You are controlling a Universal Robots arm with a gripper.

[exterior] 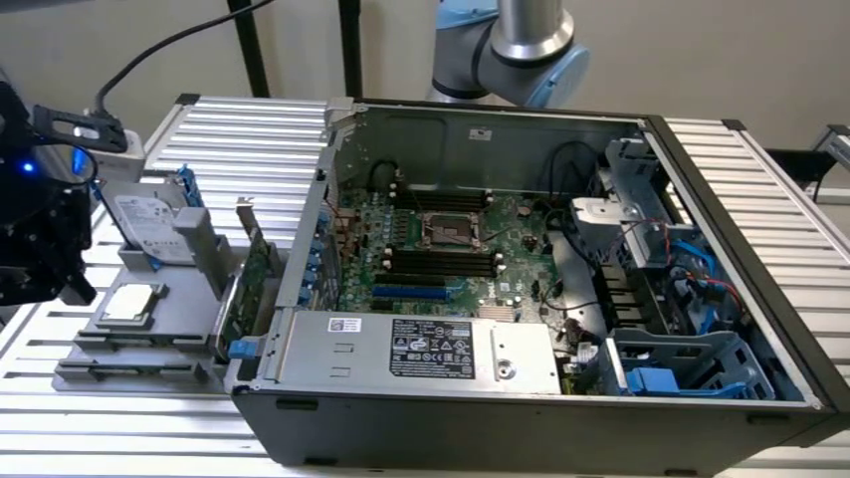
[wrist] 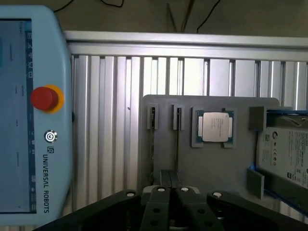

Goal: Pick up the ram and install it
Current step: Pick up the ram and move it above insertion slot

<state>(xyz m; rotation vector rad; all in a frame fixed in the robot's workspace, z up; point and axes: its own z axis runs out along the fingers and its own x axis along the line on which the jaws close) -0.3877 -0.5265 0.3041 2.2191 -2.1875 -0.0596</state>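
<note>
My gripper hovers above the near end of a grey parts holder, its black fingers pressed together with nothing between them. In the exterior view the gripper hangs at the far left, over the holder's outer edge. Two narrow slots in the holder each show a thin dark strip edge-on; I cannot tell whether either is the ram. The open computer case lies at the exterior view's right, and the motherboard's black memory slots stand bare.
The holder also carries a processor chip, a hard drive and an upright green expansion card. A light blue teach pendant with a red stop button lies on the ribbed aluminium table. The case's power supply fronts the motherboard.
</note>
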